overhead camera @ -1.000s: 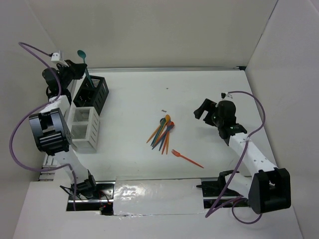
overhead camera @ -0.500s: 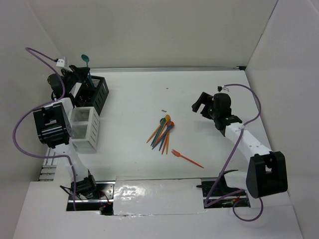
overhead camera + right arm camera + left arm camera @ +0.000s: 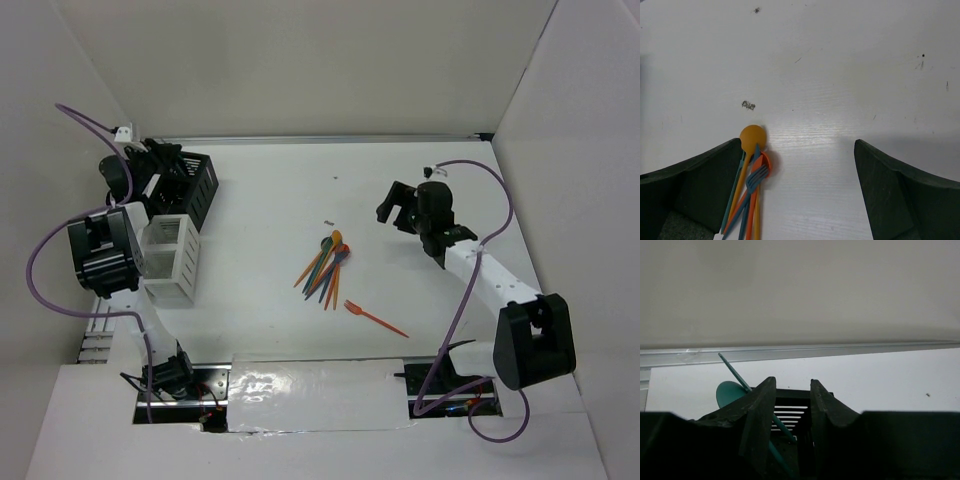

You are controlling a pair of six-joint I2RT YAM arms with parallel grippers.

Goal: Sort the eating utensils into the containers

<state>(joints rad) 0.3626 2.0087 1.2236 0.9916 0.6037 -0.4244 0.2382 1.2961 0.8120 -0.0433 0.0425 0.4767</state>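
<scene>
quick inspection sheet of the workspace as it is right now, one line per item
surface: white table, a few dark specks, shiny tape strip along the near edge
job's things: black caddy and white caddy next to each other at left; teal spoon leaning in the black one; utensil pile mid-table; orange fork lying apart from it
clutter: nothing seen
grippers: left gripper over the black caddy, jaws parted, not pinching the spoon; right gripper wide open, empty, near the pile
cables: purple cables looping off both arms
surroundings: plain white walls
</scene>
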